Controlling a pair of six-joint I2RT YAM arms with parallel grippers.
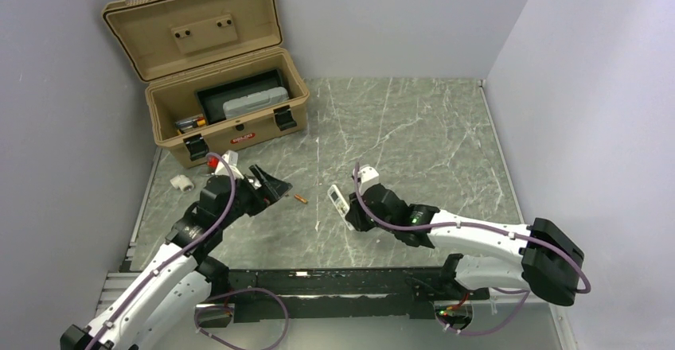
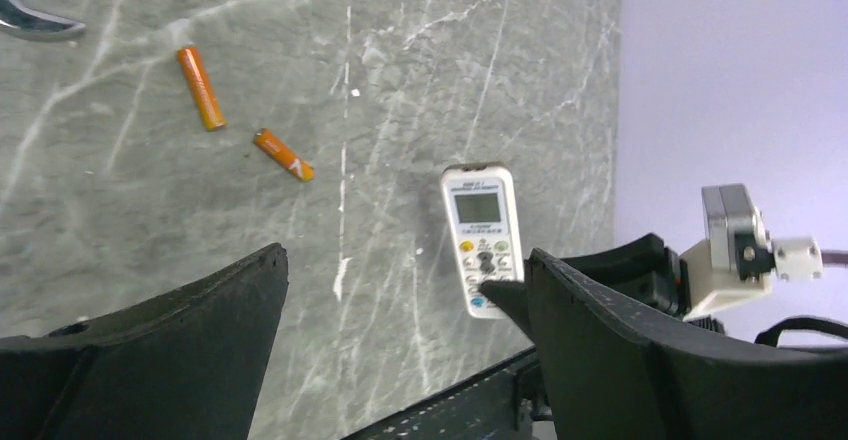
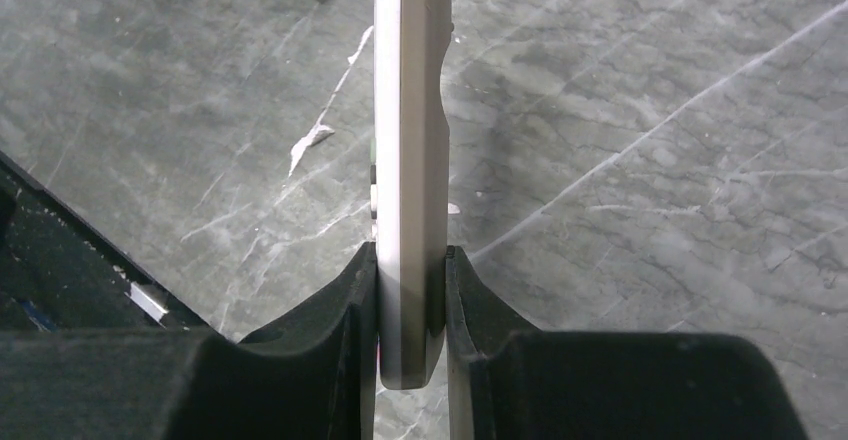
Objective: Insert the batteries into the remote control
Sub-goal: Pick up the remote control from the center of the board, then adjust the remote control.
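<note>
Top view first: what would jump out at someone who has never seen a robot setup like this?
Probably the big tan toolbox, standing open at the far left corner of the table. Next, the right gripper, shut on one end of a slim white remote control near the middle. Then two small orange batteries, lying loose on the marble just ahead of the open left gripper.

The remote control (image 2: 480,240) is a slim white rectangle with a display window above rows of small buttons. The right gripper (image 3: 411,260) clamps it across its thickness at the button end, display end pointing away from the gripper. Two short orange-copper cylinders lie on the tabletop, close together but apart: upper battery (image 2: 201,87) and lower battery (image 2: 284,155), both left of the remote control.
</note>
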